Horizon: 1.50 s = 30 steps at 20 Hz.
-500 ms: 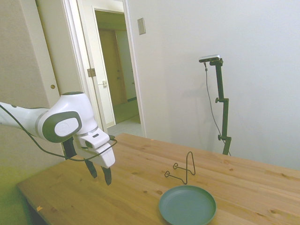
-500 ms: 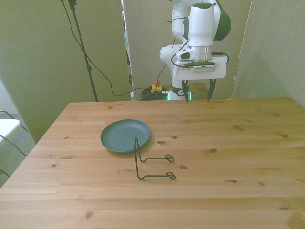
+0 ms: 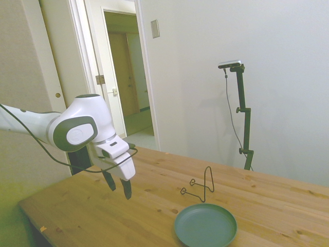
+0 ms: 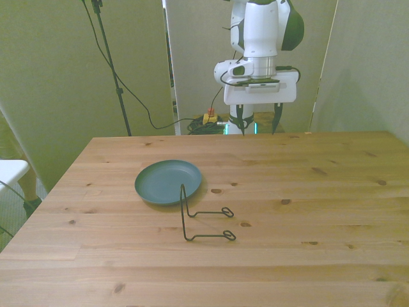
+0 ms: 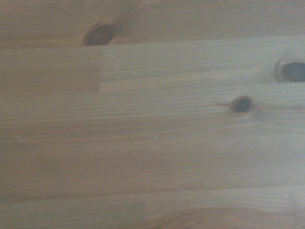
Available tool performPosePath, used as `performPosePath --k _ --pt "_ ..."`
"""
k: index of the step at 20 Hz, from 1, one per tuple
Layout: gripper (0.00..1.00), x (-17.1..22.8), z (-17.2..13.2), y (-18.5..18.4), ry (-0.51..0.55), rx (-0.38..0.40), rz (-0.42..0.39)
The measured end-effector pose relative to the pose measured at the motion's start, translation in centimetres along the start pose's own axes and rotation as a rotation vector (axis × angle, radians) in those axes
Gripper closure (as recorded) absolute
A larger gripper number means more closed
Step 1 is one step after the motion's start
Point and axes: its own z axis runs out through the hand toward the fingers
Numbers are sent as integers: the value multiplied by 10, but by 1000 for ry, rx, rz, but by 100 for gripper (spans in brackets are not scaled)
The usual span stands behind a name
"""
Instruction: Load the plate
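Note:
The teal-green plate (image 3: 205, 225) (image 4: 168, 181) lies flat on the wooden table, toward the front view's left. My gripper (image 3: 118, 188) (image 4: 257, 123) hangs open and empty above the table's far side, well away from the plate. Its two dark fingers point down. The wrist view holds only bare wood grain with dark knots.
A thin black wire stand (image 3: 200, 189) (image 4: 203, 219) sits on the table (image 4: 307, 211) right beside the plate. An open doorway and a white wall lie behind the table in the side view.
The gripper has risen a little and shifted toward the plate's side of the table. It is still open. Plate and wire stand have not moved.

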Motion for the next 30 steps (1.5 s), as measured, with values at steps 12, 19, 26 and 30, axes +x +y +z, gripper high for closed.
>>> performPosePath --k 12,19,26,30 --pt "0 137 17 72 33 -86 146" --pt "0 206 11 89 41 -72 163" --pt "0 252 15 138 18 -76 200" --pt "0 298 19 160 3 -68 201"
